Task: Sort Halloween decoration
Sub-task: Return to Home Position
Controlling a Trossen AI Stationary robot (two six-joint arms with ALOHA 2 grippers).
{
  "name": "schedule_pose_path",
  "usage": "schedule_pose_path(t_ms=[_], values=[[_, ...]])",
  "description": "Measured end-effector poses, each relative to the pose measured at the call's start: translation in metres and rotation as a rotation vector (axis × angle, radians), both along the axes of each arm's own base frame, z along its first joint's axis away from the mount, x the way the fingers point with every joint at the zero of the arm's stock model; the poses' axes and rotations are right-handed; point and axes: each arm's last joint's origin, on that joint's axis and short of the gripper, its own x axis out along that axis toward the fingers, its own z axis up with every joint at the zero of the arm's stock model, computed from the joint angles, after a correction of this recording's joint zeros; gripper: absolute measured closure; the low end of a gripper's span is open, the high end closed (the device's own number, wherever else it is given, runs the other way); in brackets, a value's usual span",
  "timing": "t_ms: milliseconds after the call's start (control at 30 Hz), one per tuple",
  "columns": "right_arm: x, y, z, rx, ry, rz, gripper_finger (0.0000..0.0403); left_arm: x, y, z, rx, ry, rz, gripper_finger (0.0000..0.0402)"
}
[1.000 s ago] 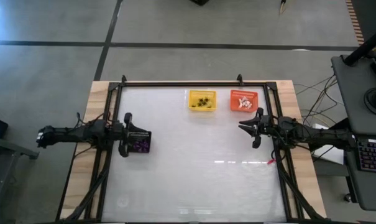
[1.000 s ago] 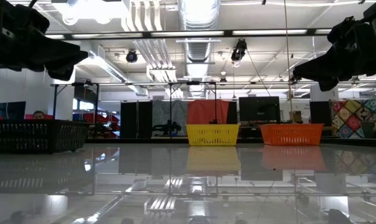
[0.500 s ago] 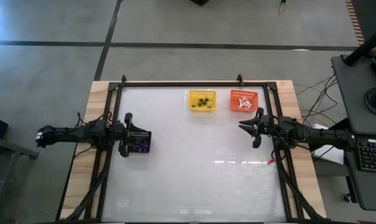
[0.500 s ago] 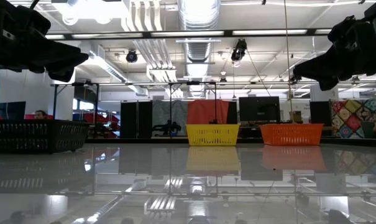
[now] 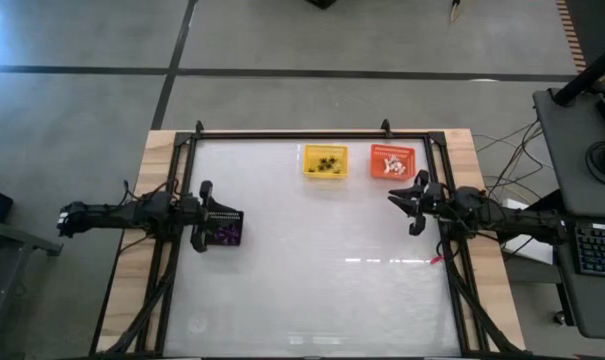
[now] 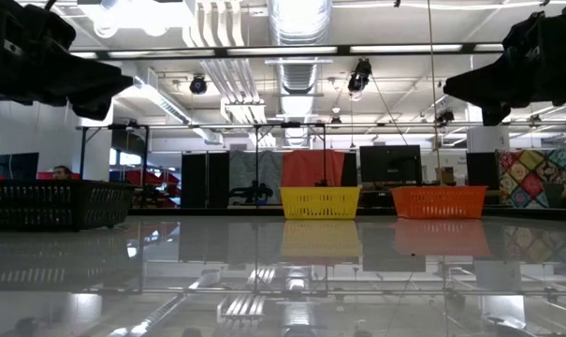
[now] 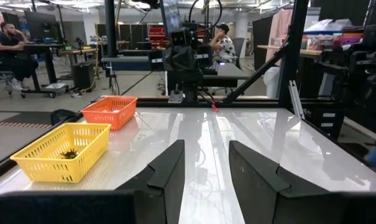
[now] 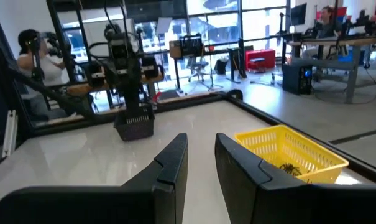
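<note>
The Halloween decoration lies sorted in three mesh baskets on the white table. Black trinkets [image 5: 327, 163] are in the yellow basket [image 5: 325, 150]. White ones [image 5: 391, 164] are in the orange basket [image 5: 392, 149]. Purple ones [image 5: 226, 234] are in the black basket [image 8: 135, 127]. My left gripper [image 7: 206, 149] hangs open and level just above the black basket at the table's left side. My right gripper [image 8: 201, 143] hangs open and level at the right side, near the orange basket. Nothing is between either pair of fingers.
The yellow basket [image 6: 320, 202] and orange basket [image 6: 439, 201] stand side by side at the far edge; the black basket [image 6: 53, 204] is at mid-left. A black frame [image 5: 312, 133] rims the table. People sit at desks in the room beyond.
My right gripper has tipped up from a slight downward slant to level, rising a little. Its fingers keep the same gap. The baskets and trinkets have stayed in place.
</note>
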Motion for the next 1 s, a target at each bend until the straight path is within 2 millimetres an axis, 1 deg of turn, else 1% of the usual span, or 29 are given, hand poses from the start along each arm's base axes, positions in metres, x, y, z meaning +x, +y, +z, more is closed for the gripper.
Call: schedule_pose_path(t_ms=[567, 1000], values=[[-0.0002, 0.0000, -0.0011, 0.000, -0.003, 0.000, 0.0330, 0.0000, 0.0000, 0.0012, 0.000, -0.003, 0.000, 0.0294], [0.0016, -0.0002, -0.0037, 0.004, 0.030, 0.000, 0.0330, 0.0000, 0.0000, 0.0015, 0.000, -0.004, 0.000, 0.0294]])
